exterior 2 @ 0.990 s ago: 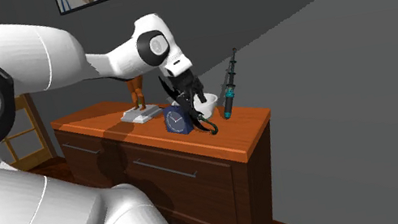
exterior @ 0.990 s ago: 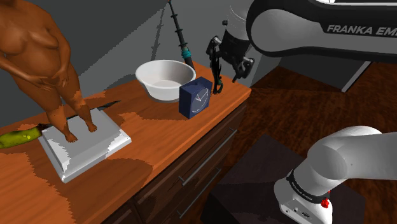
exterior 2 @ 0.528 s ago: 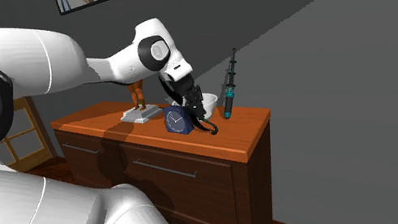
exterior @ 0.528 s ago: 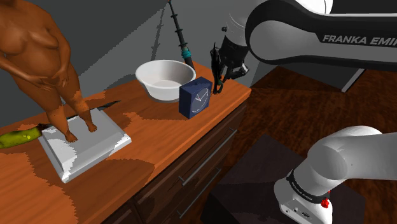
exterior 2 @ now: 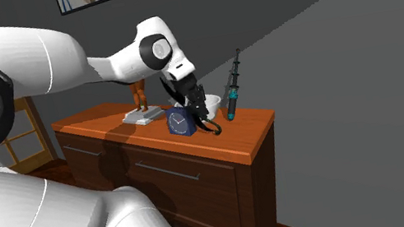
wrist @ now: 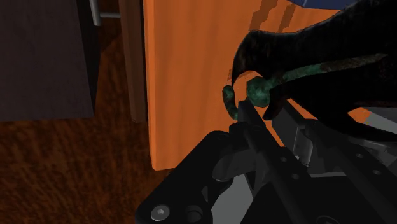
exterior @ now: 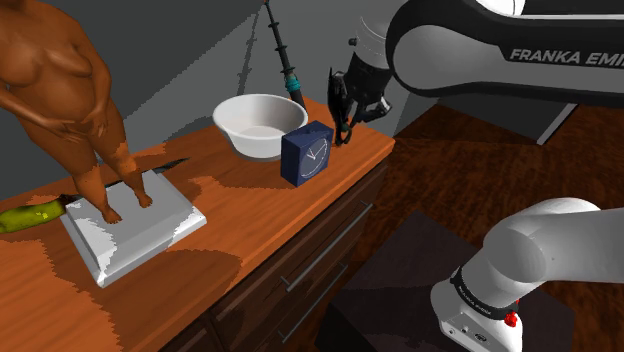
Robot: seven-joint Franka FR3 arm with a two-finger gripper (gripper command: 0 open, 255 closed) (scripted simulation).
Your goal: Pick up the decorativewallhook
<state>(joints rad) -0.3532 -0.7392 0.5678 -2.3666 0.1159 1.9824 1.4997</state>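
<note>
The decorative wall hook (exterior: 343,128) is a thin black curled piece with dark green patches. It stands upright near the right end of the wooden dresser top (exterior: 250,215), just right of the blue clock. My black gripper (exterior: 342,108) comes down on its upper part and is shut on it. The second exterior view shows the gripper (exterior 2: 199,112) above the hook's curled lower end (exterior 2: 211,127), which sits at or just over the wood. In the wrist view the hook's green curl (wrist: 253,91) lies close in front of the hand.
A blue cube clock (exterior: 308,153) and a white bowl (exterior: 260,125) stand beside the hook. A dark rod with a teal band (exterior: 287,68) leans on the wall behind. A brown figurine (exterior: 62,95) on a grey base (exterior: 150,235) stands further left. The dresser's edge is close.
The fingers stood apart around the hook a second ago and have since shut on it. The hand and hook have shifted slightly up and towards the shoulder view's left.
</note>
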